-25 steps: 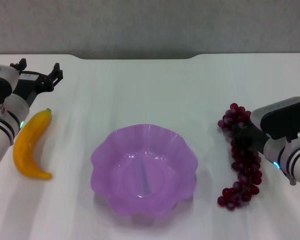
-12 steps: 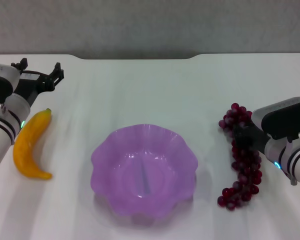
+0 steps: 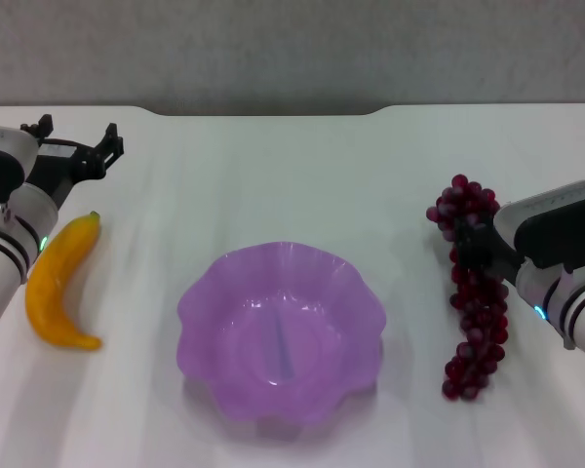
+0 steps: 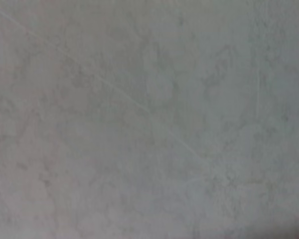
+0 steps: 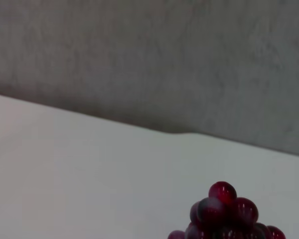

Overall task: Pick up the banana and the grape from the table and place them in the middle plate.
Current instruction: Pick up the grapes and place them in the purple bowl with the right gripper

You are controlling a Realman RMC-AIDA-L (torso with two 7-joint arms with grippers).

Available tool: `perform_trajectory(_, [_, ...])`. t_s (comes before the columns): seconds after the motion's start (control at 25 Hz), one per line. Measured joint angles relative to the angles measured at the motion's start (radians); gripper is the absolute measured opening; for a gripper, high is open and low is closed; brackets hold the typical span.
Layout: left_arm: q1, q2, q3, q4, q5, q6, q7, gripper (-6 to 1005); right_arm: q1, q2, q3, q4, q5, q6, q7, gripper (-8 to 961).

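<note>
The banana (image 3: 57,283) lies on the white table (image 3: 292,175) at the far left, its green tip pointing away from me. My left gripper (image 3: 76,138) hovers open just beyond that tip, touching nothing. The purple scalloped middle plate (image 3: 197,297) stands at the centre front with nothing in it. On the right, my right gripper (image 3: 476,258) is shut on the grape (image 3: 478,322) around the bunch's upper middle; the bunch hangs long and straight. The bunch's top end (image 5: 224,211) shows in the right wrist view.
The table's rounded far edge (image 3: 273,109) runs in front of a grey wall (image 5: 149,59). White tabletop lies on both sides between the plate and the fruit. The left wrist view holds only a plain grey surface.
The right gripper has shifted slightly right and up, and the grape bunch has come with it, its lower end drawn straighter. The left arm and banana have stayed put.
</note>
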Motion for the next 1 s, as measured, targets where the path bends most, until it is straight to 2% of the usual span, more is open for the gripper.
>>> perform_trajectory(0.24, [0.002,0.000,0.000,0.002,-0.001,0.000,0.000,896,-0.020,0.000,-0.045,-0.036,-0.001,-0.096,0.002,211])
perform_trajectory(0.36, [0.003,0.001,0.000,0.002,-0.001,0.000,0.000,896,-0.021,0.000,-0.055,-0.057,0.000,-0.101,0.002,210])
perform_trajectory(0.72, [0.019,0.003,0.000,0.004,0.000,0.000,0.000,896,-0.011,-0.011,0.002,-0.193,-0.002,0.052,-0.043,207])
perform_trajectory(1.0, [0.022,0.003,0.000,0.004,0.000,0.000,0.000,896,-0.068,-0.008,0.167,-0.341,-0.002,0.208,-0.268,207])
